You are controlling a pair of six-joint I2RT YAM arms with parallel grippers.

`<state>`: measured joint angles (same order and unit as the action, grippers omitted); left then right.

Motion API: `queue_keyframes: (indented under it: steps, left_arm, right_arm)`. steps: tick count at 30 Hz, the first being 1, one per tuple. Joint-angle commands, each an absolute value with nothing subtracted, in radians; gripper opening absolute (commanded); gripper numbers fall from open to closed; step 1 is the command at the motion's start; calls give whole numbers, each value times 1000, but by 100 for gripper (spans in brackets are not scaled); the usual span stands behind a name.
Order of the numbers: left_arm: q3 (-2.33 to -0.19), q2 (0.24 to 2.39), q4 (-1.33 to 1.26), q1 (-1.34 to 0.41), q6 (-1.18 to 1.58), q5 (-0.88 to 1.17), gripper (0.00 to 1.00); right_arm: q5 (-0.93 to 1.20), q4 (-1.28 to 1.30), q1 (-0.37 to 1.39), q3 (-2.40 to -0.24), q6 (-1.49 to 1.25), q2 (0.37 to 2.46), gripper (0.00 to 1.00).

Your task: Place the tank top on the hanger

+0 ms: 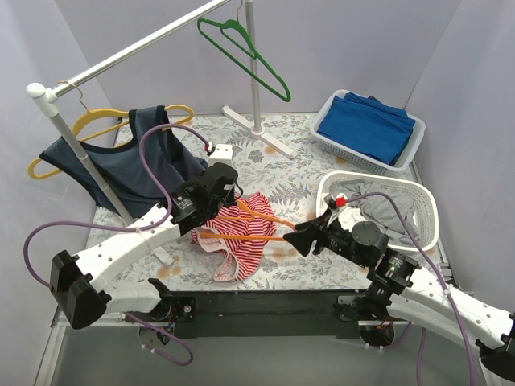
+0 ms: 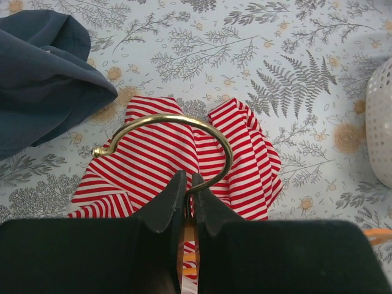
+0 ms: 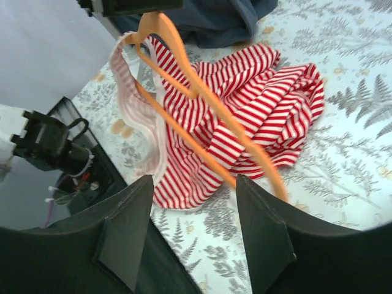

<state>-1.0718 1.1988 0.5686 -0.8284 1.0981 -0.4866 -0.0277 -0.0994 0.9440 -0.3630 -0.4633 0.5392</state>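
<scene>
The red-and-white striped tank top (image 3: 257,104) lay crumpled on the desk (image 1: 290,165), one white-edged strap looped over an arm of the thin orange hanger (image 3: 184,61), which slanted across it, brass-hook end raised

Soft striped cloth tank top (image 3: 263,104), smooth orange hanger (image 3: 162,30), probably plastic, glossy brassy metal hook (image 2: 177,118)

The right gripper (image 3: 195,184) has its dark fingers (image 3: 125,239) wide apart at the bottom of the frame, holding nothing. Above them an orange hanger (image 3: 202,101) slants from upper left to lower right over a crumpled striped tank top (image 3: 263,104) on the leaf-patterned table (image 3: 355,184), with a pale strap looped over it.
</scene>
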Motion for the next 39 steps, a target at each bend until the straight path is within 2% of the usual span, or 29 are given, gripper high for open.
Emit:
queue_keyframes:
  steps: [1,2,3,6,9,13,15,22,34,39]
  left_arm:
    - [-1121,1219,561,-828,1127,-577,0]
    - [-1127,1232,561,-828,1127,-580,0]
    - [-1131,1235,563,-828,1131,-584,0]
    - [-1149,1259,574,-828,1134,-595,0]
    - [-1160,1275,584,-828,1141,-595,0]
    - [-1158,1267,580,-828,1138,-581,0]
    - [-1161,1264,581,-828,1135,-581,0]
    - [-1189,1252,597,-828,1124,-563,0]
    - [-1164,1230,597,-828,1126,-560,0]
    - [-1175,1235,601,-827,1126,-568,0]
  right_arm:
    - [-72,61,1023,-431,-577,593,63]
    - [-107,25,1069,-433,-593,648,62]
    - [-221,9,1198,-454,-612,682,62]
    - [-455,41,1430,-558,-635,885,62]
    - [-534,60,1503,-667,-736,1055,62]
    - [-595,135,1505,-790,-773,1207,63]
    - [-621,135,1497,-839,-794,1258,68]
    - [-457,133,1422,-926,-859,1439,70]
    - [-364,124,1393,-982,-808,1591,68]
    - [-319,124,1388,-963,-798,1605,60]
